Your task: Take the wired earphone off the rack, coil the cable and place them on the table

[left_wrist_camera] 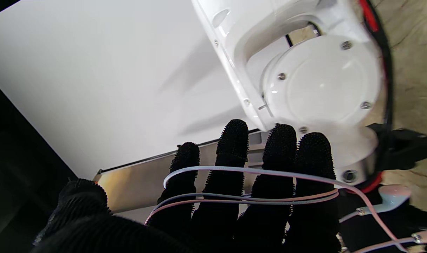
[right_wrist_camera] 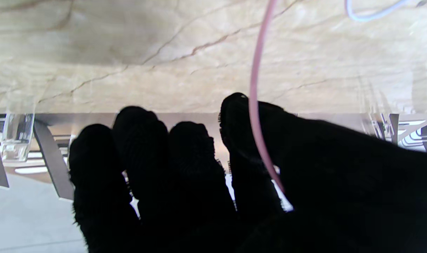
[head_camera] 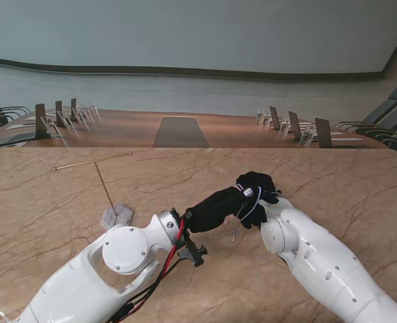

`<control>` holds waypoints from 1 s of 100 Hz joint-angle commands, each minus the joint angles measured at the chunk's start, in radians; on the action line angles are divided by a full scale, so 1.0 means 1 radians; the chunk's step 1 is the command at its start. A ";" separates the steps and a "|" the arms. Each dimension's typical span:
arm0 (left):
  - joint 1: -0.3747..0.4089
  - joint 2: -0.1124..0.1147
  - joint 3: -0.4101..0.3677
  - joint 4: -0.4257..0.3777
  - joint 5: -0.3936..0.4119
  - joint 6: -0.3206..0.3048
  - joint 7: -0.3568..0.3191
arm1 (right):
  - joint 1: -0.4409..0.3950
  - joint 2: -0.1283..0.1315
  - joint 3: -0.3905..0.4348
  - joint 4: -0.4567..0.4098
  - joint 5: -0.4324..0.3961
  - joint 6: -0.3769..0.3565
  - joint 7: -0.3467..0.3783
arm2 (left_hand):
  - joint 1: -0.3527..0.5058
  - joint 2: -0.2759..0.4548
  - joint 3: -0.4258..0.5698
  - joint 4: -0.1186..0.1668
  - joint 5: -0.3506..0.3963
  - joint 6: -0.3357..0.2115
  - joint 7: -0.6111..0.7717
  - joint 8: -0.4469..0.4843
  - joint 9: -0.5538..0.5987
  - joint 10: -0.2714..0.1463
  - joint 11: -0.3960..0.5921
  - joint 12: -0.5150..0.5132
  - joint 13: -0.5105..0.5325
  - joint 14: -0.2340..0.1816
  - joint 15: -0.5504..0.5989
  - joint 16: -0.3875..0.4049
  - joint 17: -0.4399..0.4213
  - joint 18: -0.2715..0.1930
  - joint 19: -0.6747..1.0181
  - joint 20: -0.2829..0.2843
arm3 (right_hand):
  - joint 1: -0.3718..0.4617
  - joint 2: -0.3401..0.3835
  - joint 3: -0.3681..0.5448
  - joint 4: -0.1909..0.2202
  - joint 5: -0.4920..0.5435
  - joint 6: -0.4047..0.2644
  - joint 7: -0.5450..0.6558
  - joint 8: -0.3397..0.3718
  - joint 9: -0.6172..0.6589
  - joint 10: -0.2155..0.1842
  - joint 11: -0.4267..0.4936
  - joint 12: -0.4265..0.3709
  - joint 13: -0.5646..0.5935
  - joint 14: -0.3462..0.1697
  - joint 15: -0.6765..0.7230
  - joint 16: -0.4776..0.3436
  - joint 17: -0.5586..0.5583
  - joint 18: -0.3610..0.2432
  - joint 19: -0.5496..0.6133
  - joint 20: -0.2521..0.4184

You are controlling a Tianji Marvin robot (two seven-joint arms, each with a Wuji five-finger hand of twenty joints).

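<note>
Left hand (head_camera: 215,208), black-gloved: extended, thin pink and pale-blue earphone cable (left_wrist_camera: 248,202) looped several turns around the four fingers (left_wrist_camera: 231,165); pink and pale-blue earbud (left_wrist_camera: 392,198) dangling beside them. Right hand (head_camera: 258,188), black-gloved: closed on the same cable, beside the base of the left fingers, above beige marble-patterned bench (head_camera: 50,215). Slim gold wire rack (head_camera: 97,168): well apart, left.

Rack (head_camera: 107,185) left of both hands (cable (left_wrist_camera: 248,200) around left fingers (left_wrist_camera: 231,165)).
</note>
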 commanded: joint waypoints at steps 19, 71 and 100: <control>0.022 0.005 -0.005 0.020 0.028 0.017 0.001 | -0.007 0.006 0.077 -0.050 -0.032 -0.089 -0.047 | -0.005 0.049 -0.002 -0.023 0.006 -0.043 0.023 0.008 0.024 0.022 0.035 0.008 0.028 0.029 0.029 0.018 0.015 0.063 0.051 0.029 | 0.197 -0.005 0.175 0.043 0.088 -0.317 0.377 0.117 -0.011 0.110 0.043 -0.005 0.029 0.058 0.062 -0.011 -0.013 -0.105 0.121 0.023; 0.025 -0.001 -0.001 0.087 0.082 0.042 0.030 | -0.116 0.031 0.280 -0.268 -0.125 -0.339 -0.032 | 0.002 0.052 -0.002 -0.025 0.059 -0.011 0.055 0.017 0.060 0.031 0.032 -0.009 0.034 0.032 0.039 0.012 -0.016 0.072 0.066 0.046 | 0.192 -0.002 0.175 0.051 0.090 -0.324 0.373 0.116 -0.007 0.102 0.042 -0.007 0.033 0.051 0.059 -0.011 -0.012 -0.107 0.116 0.045; 0.023 -0.005 -0.008 0.115 0.104 0.052 0.045 | -0.207 0.039 0.360 -0.396 -0.145 -0.444 -0.005 | -0.026 0.020 -0.003 -0.022 0.065 -0.014 0.055 0.013 0.051 0.045 -0.033 -0.065 0.004 0.032 0.005 -0.019 -0.041 0.063 0.042 0.040 | 0.187 -0.001 0.175 0.068 0.097 -0.323 0.370 0.116 0.003 0.099 0.039 -0.006 0.043 0.047 0.057 -0.011 -0.008 -0.112 0.109 0.042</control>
